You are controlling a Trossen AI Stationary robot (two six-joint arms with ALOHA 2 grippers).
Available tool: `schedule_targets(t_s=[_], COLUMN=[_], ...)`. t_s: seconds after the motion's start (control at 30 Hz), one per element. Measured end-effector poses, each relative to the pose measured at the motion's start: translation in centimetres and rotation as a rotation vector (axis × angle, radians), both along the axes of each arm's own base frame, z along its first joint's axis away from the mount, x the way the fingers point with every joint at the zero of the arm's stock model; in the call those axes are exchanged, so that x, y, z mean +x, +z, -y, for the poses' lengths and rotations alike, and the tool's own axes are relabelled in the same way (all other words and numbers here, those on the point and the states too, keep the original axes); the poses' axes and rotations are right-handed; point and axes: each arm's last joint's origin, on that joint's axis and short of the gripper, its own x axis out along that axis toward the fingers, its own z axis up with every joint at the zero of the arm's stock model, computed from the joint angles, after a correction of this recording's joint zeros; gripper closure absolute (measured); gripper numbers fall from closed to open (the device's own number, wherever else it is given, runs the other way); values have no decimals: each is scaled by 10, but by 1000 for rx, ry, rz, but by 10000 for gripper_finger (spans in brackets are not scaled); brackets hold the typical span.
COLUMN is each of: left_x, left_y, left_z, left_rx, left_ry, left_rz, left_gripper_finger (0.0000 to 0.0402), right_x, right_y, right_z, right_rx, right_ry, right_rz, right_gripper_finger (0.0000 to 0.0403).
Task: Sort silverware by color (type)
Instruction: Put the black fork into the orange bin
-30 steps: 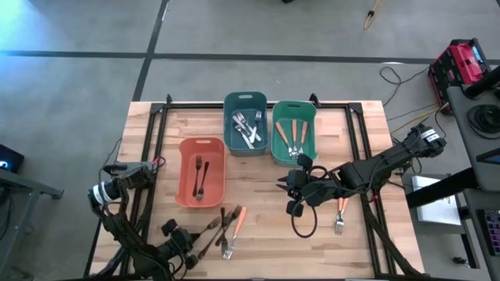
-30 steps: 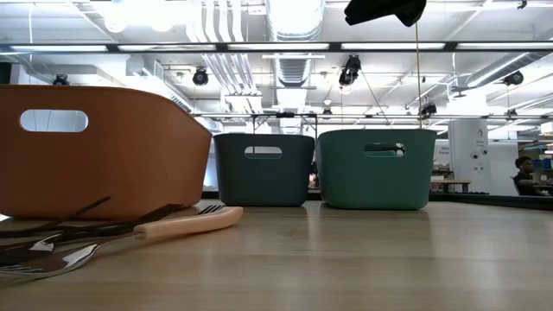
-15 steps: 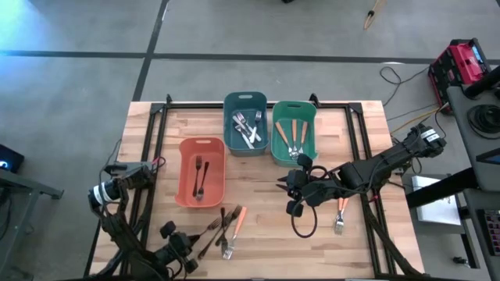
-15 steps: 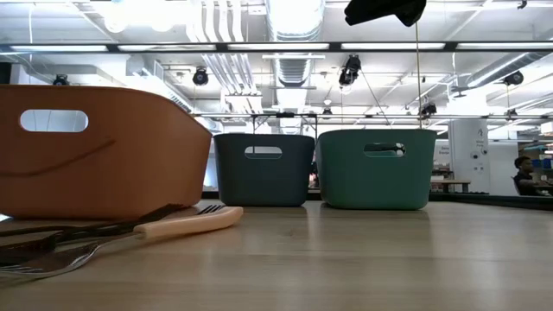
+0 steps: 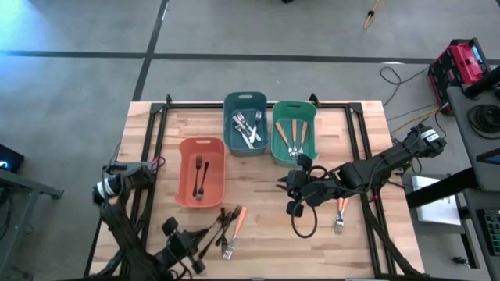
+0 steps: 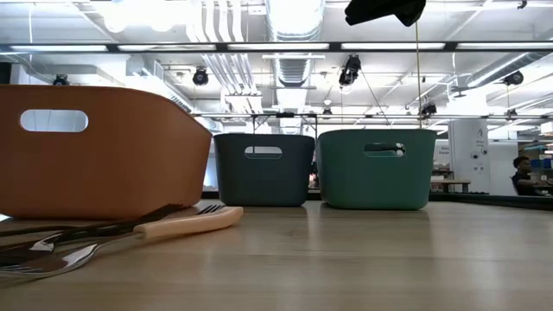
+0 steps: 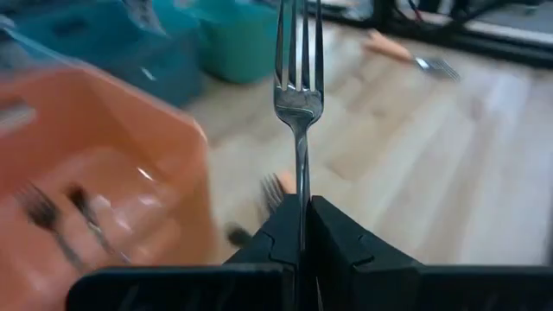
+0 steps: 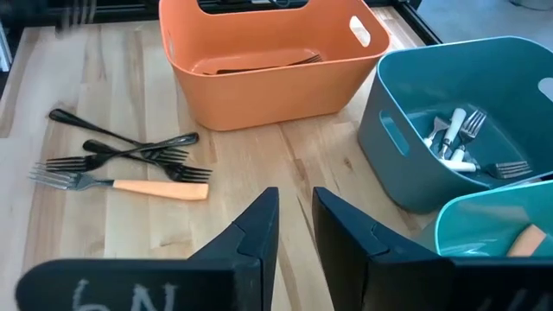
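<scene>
The left hand (image 5: 181, 248) has lifted from the pile, clenched on a black fork (image 7: 298, 95) beside the salmon bin (image 5: 201, 187). Best carry it level to the salmon bin. The right hand (image 5: 295, 187), part open, waits nearby.

Table (image 5: 359, 140): three bins in the far half, the left bin (image 5: 201, 173) set nearer than the middle bin (image 5: 245, 125) and the right bin (image 5: 294, 133), which stand side by side at the far edge; each holds silverware. A loose heap of forks (image 5: 226, 229) lies near the front edge, just right of the left gripper (image 5: 193, 251), which holds one fork (image 7: 298, 104) upright. Two orange-handled pieces lie well to the right, near the right gripper (image 5: 283, 186), which sits mid-table in front of the right bin.
</scene>
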Motion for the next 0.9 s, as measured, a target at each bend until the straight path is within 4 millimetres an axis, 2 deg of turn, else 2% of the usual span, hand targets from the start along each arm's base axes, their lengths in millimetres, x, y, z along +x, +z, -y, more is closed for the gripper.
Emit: schedule_targets(t_s=[0.1,0.23,0.43,0.67,0.8,0.9], left_x=[12,23,21,3,-2,0], left_y=[28,58,81,74,58,41], left_z=[-15,-44,-95,-154,-185,-201], left_rx=[11,53,88,39,-43,-81], left_ry=[35,34,89,198,296,356], left_rz=[-10,-21,-34,-16,-6,9], left_gripper_finger=[401,401,401,401,401,401], right_x=[0,0,-1,0,0,0], right_y=[0,0,0,0,1,1], right_z=[0,0,0,0,0,0], right_rx=[-5,-19,-31,-45,-49,-49], right_ry=[7,18,29,38,30,29], right_rz=[-3,-7,-11,-12,-9,-7], right_gripper_finger=[339,336,330,336,339,337])
